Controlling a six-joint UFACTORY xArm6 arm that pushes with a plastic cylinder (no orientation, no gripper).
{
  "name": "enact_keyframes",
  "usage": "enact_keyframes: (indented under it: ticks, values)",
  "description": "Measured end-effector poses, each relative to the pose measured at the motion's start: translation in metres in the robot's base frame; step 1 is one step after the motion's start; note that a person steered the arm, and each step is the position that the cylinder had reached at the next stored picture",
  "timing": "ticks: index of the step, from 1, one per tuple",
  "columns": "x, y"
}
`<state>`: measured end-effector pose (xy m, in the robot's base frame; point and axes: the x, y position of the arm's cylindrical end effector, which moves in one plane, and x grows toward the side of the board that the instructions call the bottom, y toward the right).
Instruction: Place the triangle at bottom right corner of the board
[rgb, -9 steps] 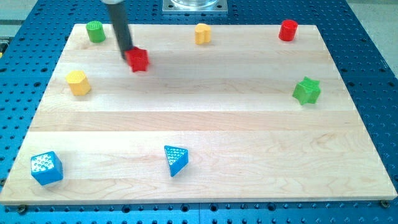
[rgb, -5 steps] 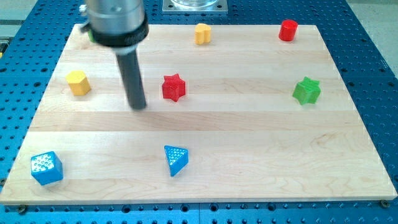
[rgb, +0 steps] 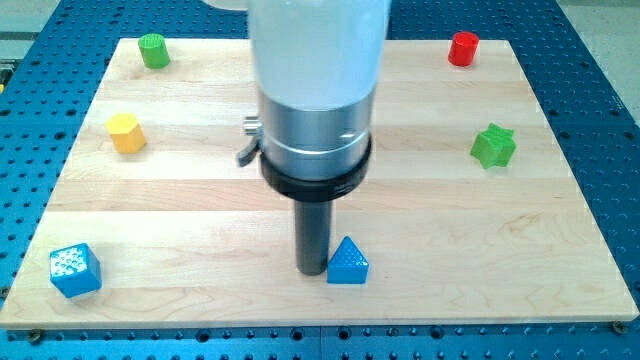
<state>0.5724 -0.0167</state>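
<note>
The blue triangle (rgb: 348, 262) lies on the wooden board (rgb: 480, 230) near the view's bottom edge, a little right of centre. My tip (rgb: 311, 270) rests just left of it, touching or almost touching its left side. The arm's large silver and black body (rgb: 316, 110) fills the middle of the view and hides the board behind it.
A blue cube (rgb: 75, 270) sits at the bottom left. A yellow block (rgb: 126, 132) is at the left, a green cylinder (rgb: 153, 50) top left, a red cylinder (rgb: 463, 48) top right, a green star (rgb: 493, 146) at the right.
My tip has swept from the upper left down to the bottom centre. The blue triangle has shifted right and turned. The red star and the top yellow block are now hidden.
</note>
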Motion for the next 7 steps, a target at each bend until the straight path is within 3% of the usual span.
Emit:
enact_keyframes:
  ticks: [1, 3, 4, 6, 7]
  values:
    - [0.004, -0.010]
    - [0.004, 0.094]
    - [0.004, 0.066]
    - [0.021, 0.186]
    - [0.013, 0.150]
